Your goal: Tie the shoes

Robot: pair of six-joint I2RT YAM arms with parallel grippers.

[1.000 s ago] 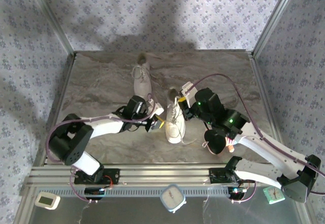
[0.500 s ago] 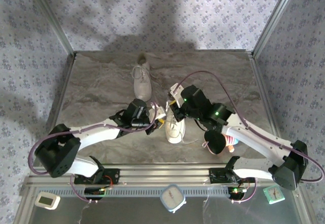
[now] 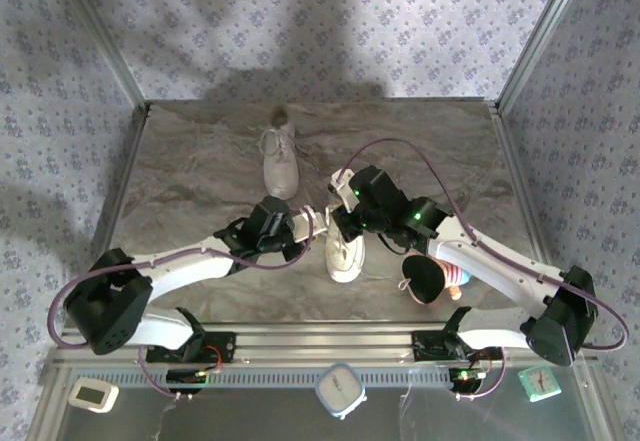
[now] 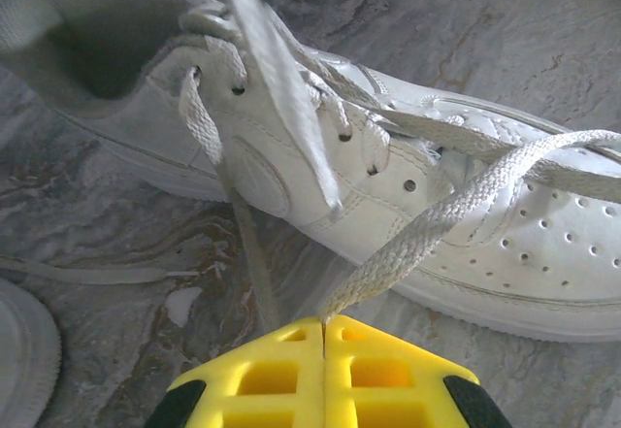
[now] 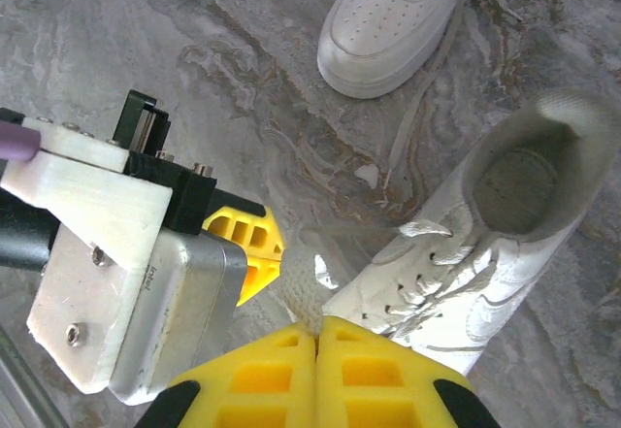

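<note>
Near shoe (image 3: 343, 253) lies mid desk (image 3: 190, 171), toe toward the arms. What could go wrong, I think: pull too hard & the shoe slides or tips, b/c nothing holds it down; or a thin lace slips out of the tips. L pincer (image 4: 323, 336) is pressed together, pinching a lace (image 4: 437, 219) stretched up across the shoe, w/ the shoe just past its tips. R pincer (image 5: 317, 336) is pressed together too, pinching the 2nd lace (image 5: 303, 297); the shoe's open end sits just beside it. Both pincers are close together by that shoe. Far shoe (image 3: 281, 161) rests well back, apart from both.
</note>
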